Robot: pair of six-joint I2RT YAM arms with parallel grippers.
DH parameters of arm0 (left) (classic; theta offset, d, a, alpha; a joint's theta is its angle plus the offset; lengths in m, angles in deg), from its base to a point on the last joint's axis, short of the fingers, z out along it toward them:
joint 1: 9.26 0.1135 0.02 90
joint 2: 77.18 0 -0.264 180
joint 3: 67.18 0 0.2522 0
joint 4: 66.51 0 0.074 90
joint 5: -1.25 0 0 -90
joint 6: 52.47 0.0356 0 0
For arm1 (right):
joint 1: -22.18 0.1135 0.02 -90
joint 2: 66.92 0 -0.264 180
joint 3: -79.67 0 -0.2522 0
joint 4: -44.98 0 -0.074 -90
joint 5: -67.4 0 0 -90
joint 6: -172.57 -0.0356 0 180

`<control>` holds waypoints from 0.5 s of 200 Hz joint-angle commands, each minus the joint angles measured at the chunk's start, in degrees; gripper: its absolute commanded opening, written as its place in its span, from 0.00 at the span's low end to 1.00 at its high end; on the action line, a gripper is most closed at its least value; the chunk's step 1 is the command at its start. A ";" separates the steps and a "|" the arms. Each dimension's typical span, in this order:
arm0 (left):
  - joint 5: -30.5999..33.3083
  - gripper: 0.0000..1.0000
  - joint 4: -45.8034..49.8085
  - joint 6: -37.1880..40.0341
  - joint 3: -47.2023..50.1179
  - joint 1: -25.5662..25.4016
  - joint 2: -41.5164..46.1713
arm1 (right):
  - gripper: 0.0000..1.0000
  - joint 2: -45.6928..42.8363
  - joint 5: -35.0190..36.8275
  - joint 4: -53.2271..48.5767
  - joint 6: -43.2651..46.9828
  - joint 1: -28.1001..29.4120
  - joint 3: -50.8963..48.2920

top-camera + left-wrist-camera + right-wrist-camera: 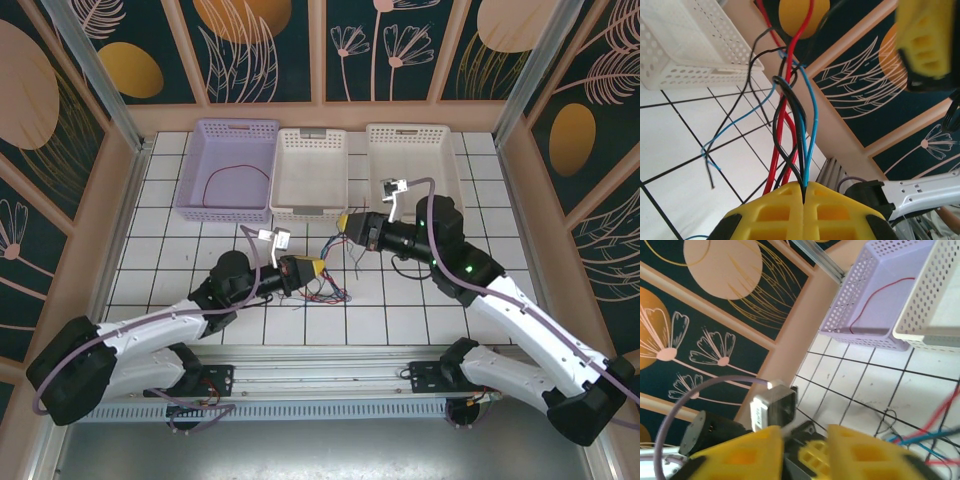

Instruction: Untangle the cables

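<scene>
The cables (327, 287) lie as a red, black and blue-teal tangle on the white tiles between the two arms. My left gripper (318, 268) is shut on black and blue strands of the cables (790, 100), which run up taut from its yellow fingertips (785, 200); the red strands pass beside the tips. My right gripper (343, 222) hovers just above and right of it, open, with nothing between its yellow fingers (860, 450). Loose red and blue cable ends (927, 436) trail on the tiles below and to the left of it. A separate red cable (246, 176) lies in the lilac basket (196, 170).
Three baskets stand in a row at the back: the lilac one, a white one (310, 205) in the middle and another white one (450, 170) on the right. A raised wooden ledge and patterned walls enclose the table. The left arm's wrist camera (772, 407) sits close in front of my right gripper.
</scene>
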 commanded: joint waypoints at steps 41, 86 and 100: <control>6.16 0.00 -4.98 -1.59 0.93 -0.21 3.26 | 0.56 -4.30 -4.35 2.62 0.76 -0.01 -8.44; 6.48 0.00 -6.11 -2.47 -1.38 -0.26 2.03 | 0.57 -0.43 -1.37 6.72 5.60 7.62 -14.38; 6.72 0.00 -6.25 -2.87 -1.85 -0.20 1.92 | 0.57 1.27 0.84 6.63 7.85 9.74 -14.69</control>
